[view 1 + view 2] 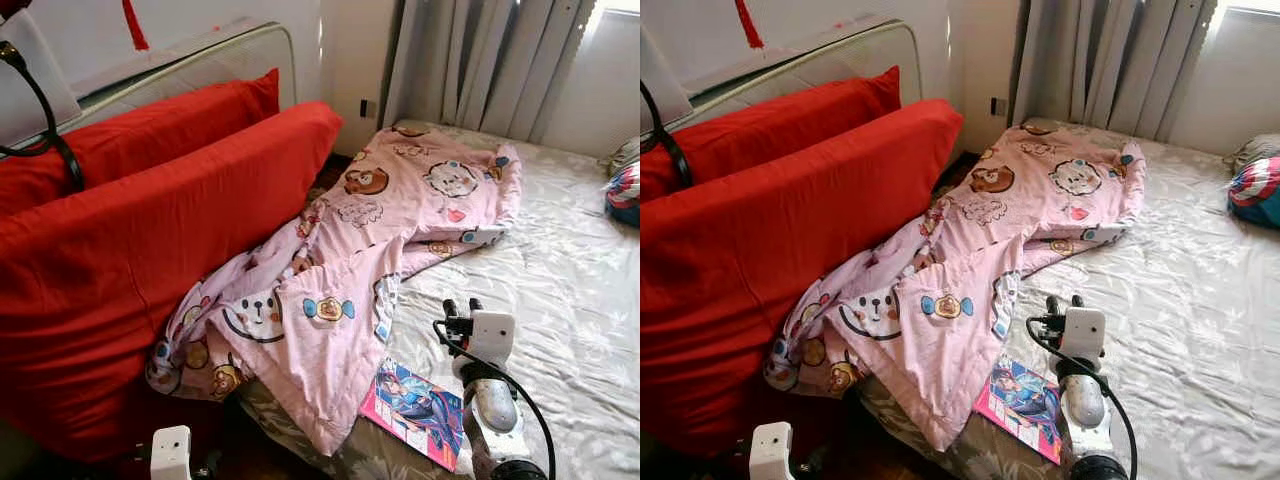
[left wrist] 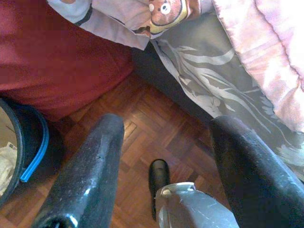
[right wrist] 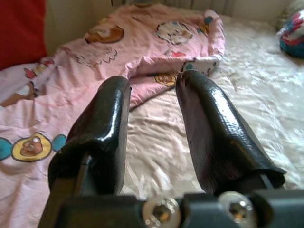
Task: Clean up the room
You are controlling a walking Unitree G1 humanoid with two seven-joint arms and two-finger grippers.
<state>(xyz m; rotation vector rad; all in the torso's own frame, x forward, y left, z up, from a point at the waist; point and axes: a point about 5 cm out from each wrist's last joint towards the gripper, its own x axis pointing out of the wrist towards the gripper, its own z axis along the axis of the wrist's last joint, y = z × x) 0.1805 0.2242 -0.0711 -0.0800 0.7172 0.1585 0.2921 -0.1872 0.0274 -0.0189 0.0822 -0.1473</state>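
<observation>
Left eye view: pink blanket [image 1: 350, 260], soft and light, sprawls crumpled across the bed [image 1: 570, 290]; right claw [image 1: 461, 306], fingers parted and empty, hovers at its four o'clock, nearest the loose lower fold.

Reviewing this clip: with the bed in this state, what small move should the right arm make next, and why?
Probably reach the right gripper forward and slightly left toward the near edge of the pink blanket. Its fingers are open and hold nothing, it hovers over the bedsheet just beside the crumpled blanket, and the magazine lies behind it, by the bed's near edge.
</observation>
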